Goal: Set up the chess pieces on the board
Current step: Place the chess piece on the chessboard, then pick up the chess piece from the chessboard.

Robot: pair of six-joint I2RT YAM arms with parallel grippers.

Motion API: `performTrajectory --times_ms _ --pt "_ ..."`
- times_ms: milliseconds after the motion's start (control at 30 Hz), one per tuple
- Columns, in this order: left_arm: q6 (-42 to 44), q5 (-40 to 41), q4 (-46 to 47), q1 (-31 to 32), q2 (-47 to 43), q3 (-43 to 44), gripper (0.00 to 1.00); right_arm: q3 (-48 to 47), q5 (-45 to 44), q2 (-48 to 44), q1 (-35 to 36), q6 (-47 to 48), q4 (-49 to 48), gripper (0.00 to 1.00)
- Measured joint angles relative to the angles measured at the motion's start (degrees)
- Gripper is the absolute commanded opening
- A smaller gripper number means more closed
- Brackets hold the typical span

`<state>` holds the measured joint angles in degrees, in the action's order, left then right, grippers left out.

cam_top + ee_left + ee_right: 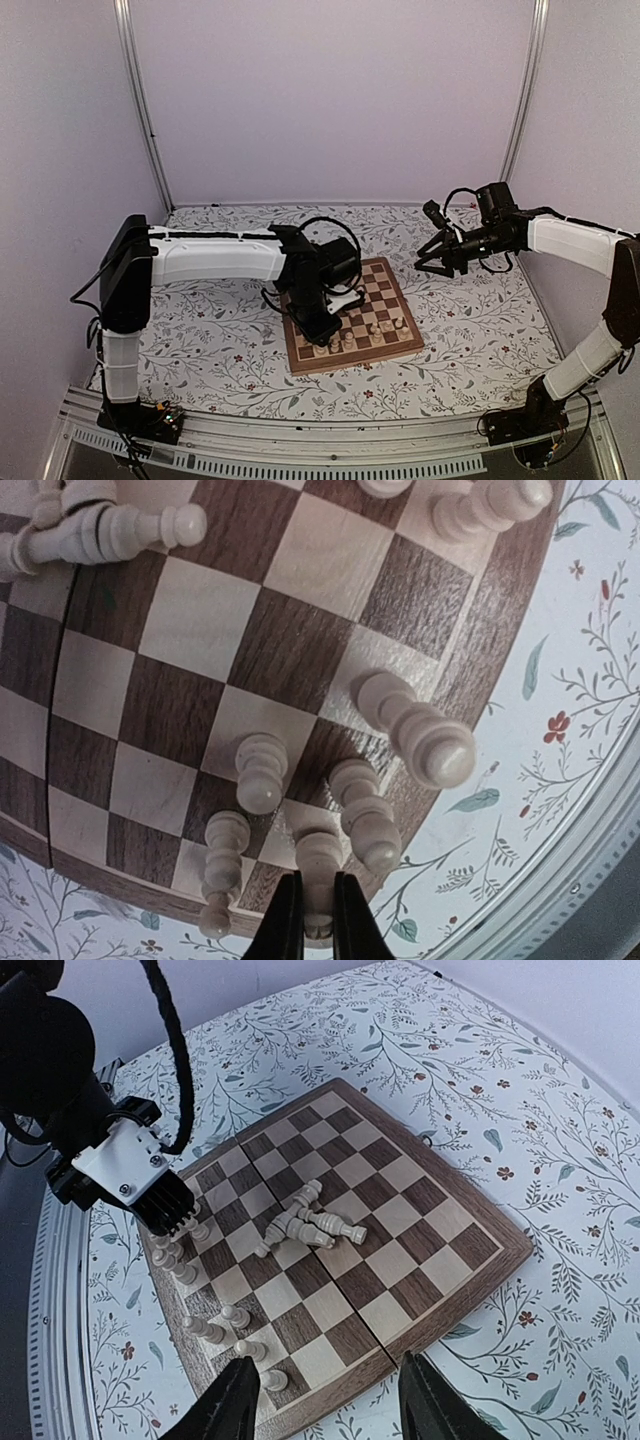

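Placement of the held piece (318,865) is, by my reading, the step in hand. My left claw (318,930) is closed narrow on the upper part of this pale figure, one finger on each side. The figure points straight away from the fingertips toward the board (200,620). Whether its foot touches the square I cannot tell. The target square lies directly below the claw, in the row next to the brown border. Neighbouring pieces stand close. As the wrist camera sees it, a pawn (222,865) stands just left of the fingers and a stouter figure (365,815) just right of them. A further pawn (262,770) stands beyond, and a tall piece (425,740) farther out toward the tablecloth (570,730). Procedure: lower vertically until the foot sits flat and centred on its square. Part the fingers only a little, since a wide opening would likely strike the two flanking figures. Then withdraw straight up along the piece's axis, with no sideways travel. Such light turned figures should topple at a slight nudge. My right claw (330,1415) hangs about half open and empty, well apart from the left claw. A heap of fallen pieces (305,1222) lies ahead of it on the middle squares, and I expect these to need standing up next.
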<state>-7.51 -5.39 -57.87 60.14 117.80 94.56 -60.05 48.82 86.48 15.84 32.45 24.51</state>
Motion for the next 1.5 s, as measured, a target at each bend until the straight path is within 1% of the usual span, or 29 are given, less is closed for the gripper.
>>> performTrajectory --times_ms 233,500,700,800,900,1067,1233,1367,1500 --pt "0.1 0.2 0.0 0.0 0.4 0.0 0.19 -0.2 0.3 0.2 0.0 0.1 0.6 0.51" --pt "0.2 0.1 -0.2 0.0 0.4 0.4 0.23 -0.4 1.0 0.8 0.0 0.4 1.2 0.52" --pt "-0.1 0.9 -2.4 0.0 -0.3 3.1 0.26 -0.9 1.0 0.8 0.0 -0.1 1.2 0.51" --pt "0.0 2.0 -4.0 0.0 -2.8 4.6 0.28 -1.7 0.7 0.7 0.1 -0.4 1.6 0.51" --pt "0.2 3.3 -3.8 -0.3 -5.9 5.9 0.32 -3.9 -1.6 0.7 1.2 0.0 3.3 0.50" --pt "0.5 4.0 1.7 -3.5 -7.9 7.2 0.34 -8.8 -6.4 2.5 5.8 2.6 5.3 0.47" --pt "1.2 4.2 9.7 -9.5 -5.3 7.1 0.34 -12.3 -10.1 9.1 9.2 4.7 6.0 0.43" --pt "1.0 0.9 15.2 -14.3 -1.0 7.1 0.34 -15.8 -12.0 15.9 10.2 5.8 7.3 0.43" --pt "0.6 -3.3 18.8 -17.4 3.4 7.1 0.34 -20.3 -12.8 22.5 10.8 6.4 8.0 0.47"
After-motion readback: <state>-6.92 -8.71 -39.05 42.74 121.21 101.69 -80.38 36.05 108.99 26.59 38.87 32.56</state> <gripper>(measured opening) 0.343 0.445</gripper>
